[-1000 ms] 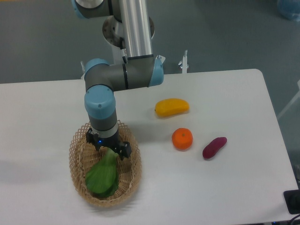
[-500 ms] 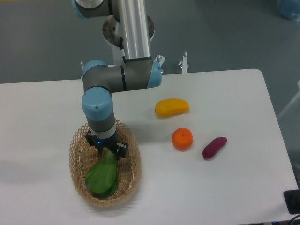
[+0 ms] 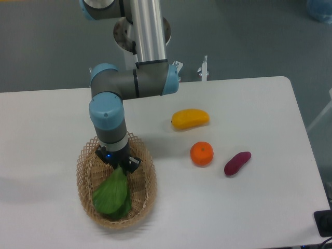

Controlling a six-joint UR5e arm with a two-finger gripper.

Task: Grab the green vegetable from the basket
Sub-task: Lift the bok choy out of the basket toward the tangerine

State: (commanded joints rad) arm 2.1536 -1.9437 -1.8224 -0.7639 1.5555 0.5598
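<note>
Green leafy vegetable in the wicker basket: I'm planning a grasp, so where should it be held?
Grip the narrow stalk end of the green leafy vegetable from above; the broad leaves lie flat in the oval wicker basket, and the gripper is already there.
</note>
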